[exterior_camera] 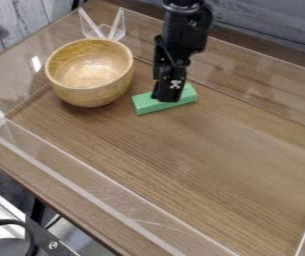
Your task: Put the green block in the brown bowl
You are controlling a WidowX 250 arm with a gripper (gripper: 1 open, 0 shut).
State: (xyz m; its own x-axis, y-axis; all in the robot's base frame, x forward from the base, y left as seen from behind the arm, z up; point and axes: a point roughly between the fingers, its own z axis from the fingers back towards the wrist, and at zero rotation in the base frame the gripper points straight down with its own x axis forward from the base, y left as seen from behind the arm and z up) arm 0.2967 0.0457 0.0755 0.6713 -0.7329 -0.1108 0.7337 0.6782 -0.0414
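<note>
Nearest, a bare stretch of the wooden surface (182, 190) is seen, edged by clear low walls. Farther back, the green block (158, 100) lies flat on the wood, just right of the brown bowl (89, 71) and apart from it. Directly over the block's right half, the black tool (172, 88) is pointed down, its fingers spread open astride the block.
</note>
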